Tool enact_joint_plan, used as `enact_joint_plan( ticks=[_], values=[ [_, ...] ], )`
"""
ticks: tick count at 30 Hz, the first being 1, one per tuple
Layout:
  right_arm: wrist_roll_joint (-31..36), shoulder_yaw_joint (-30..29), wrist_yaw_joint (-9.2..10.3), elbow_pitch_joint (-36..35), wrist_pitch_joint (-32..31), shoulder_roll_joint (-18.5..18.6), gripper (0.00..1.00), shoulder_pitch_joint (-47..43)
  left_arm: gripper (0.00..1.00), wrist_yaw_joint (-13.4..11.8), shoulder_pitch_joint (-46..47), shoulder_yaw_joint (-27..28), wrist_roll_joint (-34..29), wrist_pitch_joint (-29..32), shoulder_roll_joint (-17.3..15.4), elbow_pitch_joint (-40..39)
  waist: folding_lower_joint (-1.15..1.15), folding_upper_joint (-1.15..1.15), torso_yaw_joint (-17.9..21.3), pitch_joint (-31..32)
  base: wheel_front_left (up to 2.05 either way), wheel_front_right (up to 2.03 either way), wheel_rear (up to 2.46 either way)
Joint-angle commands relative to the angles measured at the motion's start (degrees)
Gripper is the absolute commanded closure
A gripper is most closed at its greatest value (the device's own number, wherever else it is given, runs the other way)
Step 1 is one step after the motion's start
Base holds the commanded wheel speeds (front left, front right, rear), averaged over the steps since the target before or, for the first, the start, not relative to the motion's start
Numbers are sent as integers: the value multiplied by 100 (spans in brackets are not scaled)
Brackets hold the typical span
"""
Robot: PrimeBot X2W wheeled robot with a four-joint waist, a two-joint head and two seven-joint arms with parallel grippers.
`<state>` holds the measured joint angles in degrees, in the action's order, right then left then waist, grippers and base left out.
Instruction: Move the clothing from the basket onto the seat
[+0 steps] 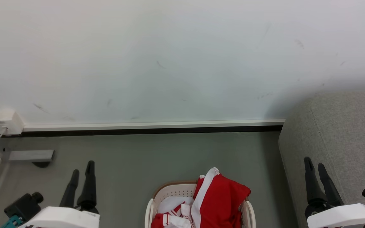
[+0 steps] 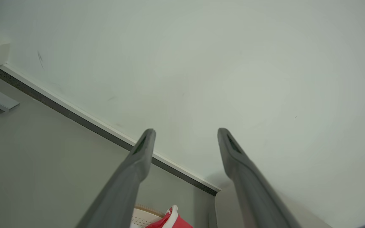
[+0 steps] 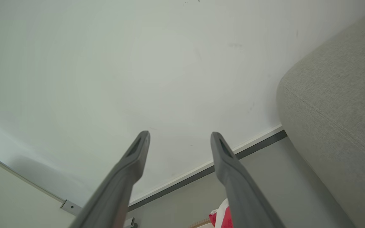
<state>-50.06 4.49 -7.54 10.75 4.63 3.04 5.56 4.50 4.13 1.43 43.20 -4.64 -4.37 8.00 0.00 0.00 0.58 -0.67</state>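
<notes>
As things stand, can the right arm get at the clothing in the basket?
Probably yes. The right gripper is open and empty beside the sofa; the clothing heaps above the rim of the basket, and nothing lies between them. It would need to swing inward and down.

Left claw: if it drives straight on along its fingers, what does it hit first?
Most likely the white wall, above the baseboard. The left claw is open, and nothing lies between it and the wall in the left wrist view. The basket sits below that line. Depth is unclear.
</notes>
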Motion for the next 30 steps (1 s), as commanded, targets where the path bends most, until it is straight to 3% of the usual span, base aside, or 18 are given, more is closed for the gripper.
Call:
enact_joint_plan(
  ticks=[1,11,30],
  values=[
    [213,7,4,-79,52,9,0,111,0,-34,11,-21,-219,-51,-90,-61,0,0,2,-1,0,0,0],
    [990,23,5,-55,225,-16,0,92,0,-210,20,-120,-832,-234,-193,-13,0,0,26,-9,0,0,0],
    [1917,259,6,-31,519,-16,0,124,0,-269,-37,-157,-1973,-524,-269,-54,0,0,65,-38,0,0,0]
  ],
)
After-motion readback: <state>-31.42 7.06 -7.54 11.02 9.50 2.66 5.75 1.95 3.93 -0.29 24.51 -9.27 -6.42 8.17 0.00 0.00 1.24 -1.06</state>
